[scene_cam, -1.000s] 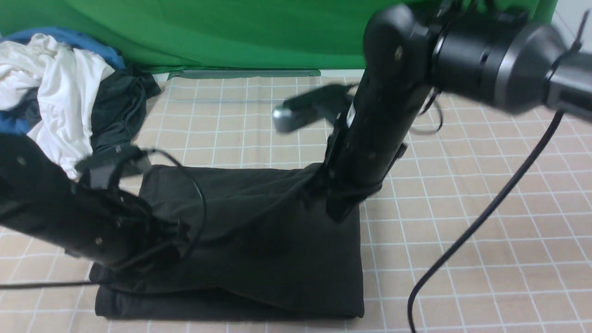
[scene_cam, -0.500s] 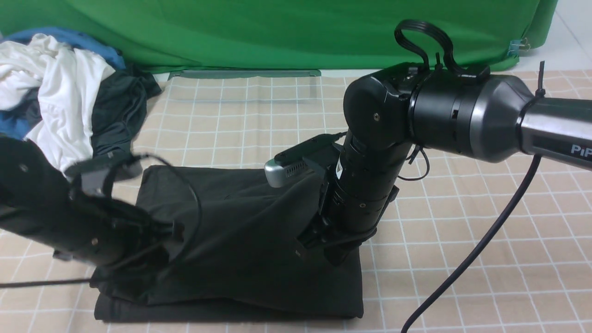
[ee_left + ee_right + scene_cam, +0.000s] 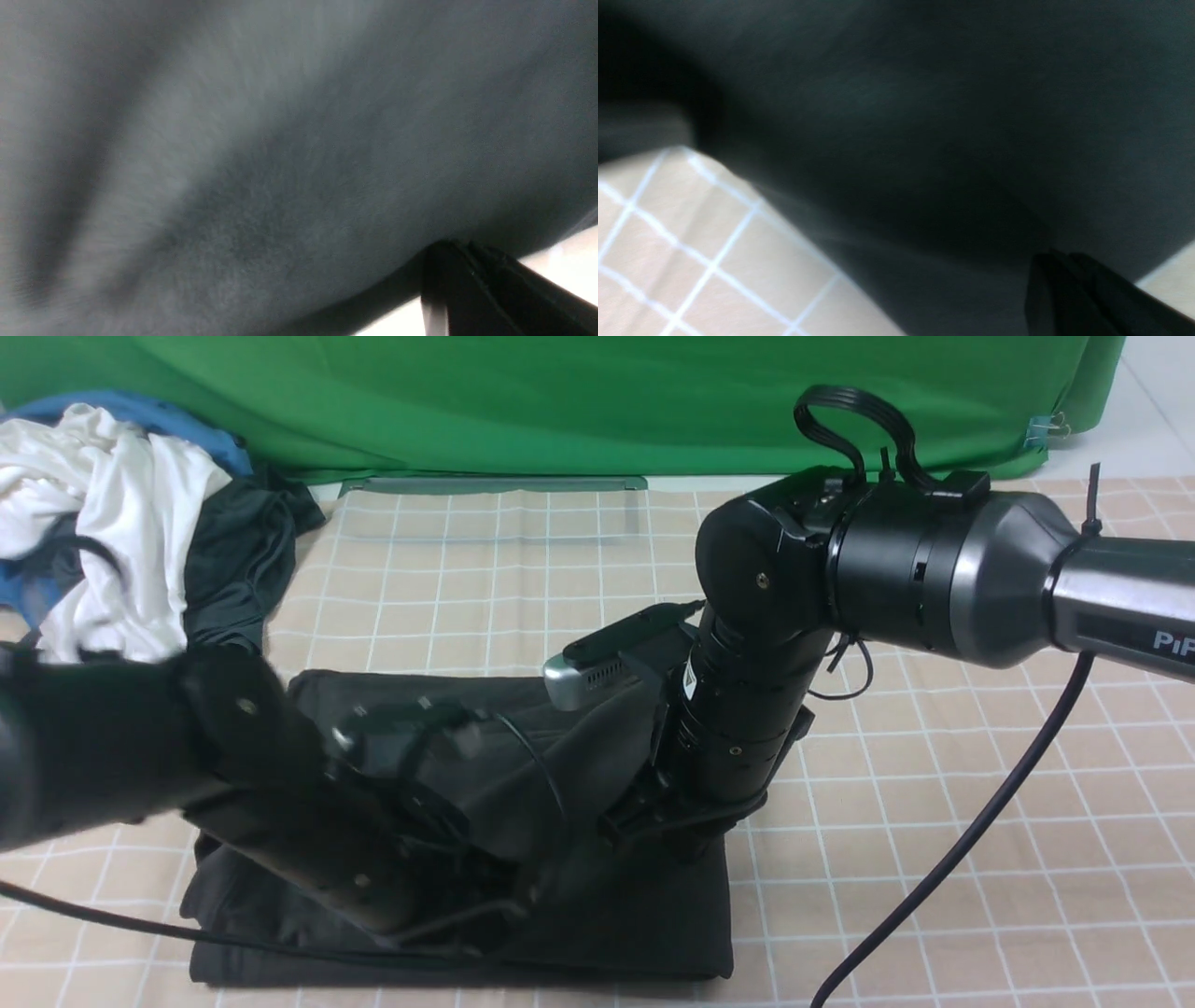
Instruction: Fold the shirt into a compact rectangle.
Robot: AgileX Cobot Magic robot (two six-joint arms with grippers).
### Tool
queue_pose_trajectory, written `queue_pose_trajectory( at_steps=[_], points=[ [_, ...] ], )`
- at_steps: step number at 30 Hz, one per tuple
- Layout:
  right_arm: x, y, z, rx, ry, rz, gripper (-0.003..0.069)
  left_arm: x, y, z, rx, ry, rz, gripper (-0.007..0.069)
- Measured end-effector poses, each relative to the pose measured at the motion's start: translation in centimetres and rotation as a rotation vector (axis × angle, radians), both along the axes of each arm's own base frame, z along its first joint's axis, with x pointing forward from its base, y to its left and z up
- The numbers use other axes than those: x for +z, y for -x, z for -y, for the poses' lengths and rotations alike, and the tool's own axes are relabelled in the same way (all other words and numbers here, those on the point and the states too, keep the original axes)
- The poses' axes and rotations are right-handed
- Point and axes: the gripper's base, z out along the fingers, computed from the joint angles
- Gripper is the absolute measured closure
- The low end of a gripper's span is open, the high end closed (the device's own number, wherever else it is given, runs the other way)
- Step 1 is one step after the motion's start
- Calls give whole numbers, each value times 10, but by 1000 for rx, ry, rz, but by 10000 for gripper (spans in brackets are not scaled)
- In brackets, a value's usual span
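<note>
Black cotton T-shirt [image 3: 644,915] lies half-folded on our checked desk [image 3: 934,784]; left gripper [image 3: 523,896], clamped on cloth, carries a fold over, right gripper is shut and empty.

Dark grey-black fabric of the shirt [image 3: 261,154] fills nearly the whole frame, blurred and softly creased. The left gripper [image 3: 472,289] (only a black tip shows) seems pressed closed against the cloth's edge.

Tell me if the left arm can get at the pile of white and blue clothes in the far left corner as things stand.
Probably not yet. The left claw is shut on the shirt, low at its near middle. The clothes pile lies uncovered beyond the arm, but reaching it means letting go first.
</note>
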Motion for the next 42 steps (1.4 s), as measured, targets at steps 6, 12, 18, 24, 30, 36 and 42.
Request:
queue_pose_trajectory(
  at_steps=[6, 12, 18, 24, 30, 36, 42],
  points=[
    [-1, -3, 8, -15, 47, -9, 621, -5, 0, 2, 12, -13, -29, 606],
    [-1, -10, 18, -35, 58, -8, 621, 54, -13, 0, 23, 46, 160, 606],
    [6, -8, 18, -24, 45, 1, 621, 117, -65, -18, 42, -1, 294, 606],
    [7, -9, 17, -23, 31, 20, 621, 100, -109, -7, -152, -70, 264, 603],
    [8, -11, 20, 1, 30, 28, 621, 66, -123, 2, -256, -95, 169, 506],
    [22, -27, 49, -87, 11, 51, 622, 54, -127, 8, -345, -92, 188, 319],
    [51, -39, 90, -193, -17, 108, 622, 48, -129, 27, -416, -97, 272, 172]
  ],
)
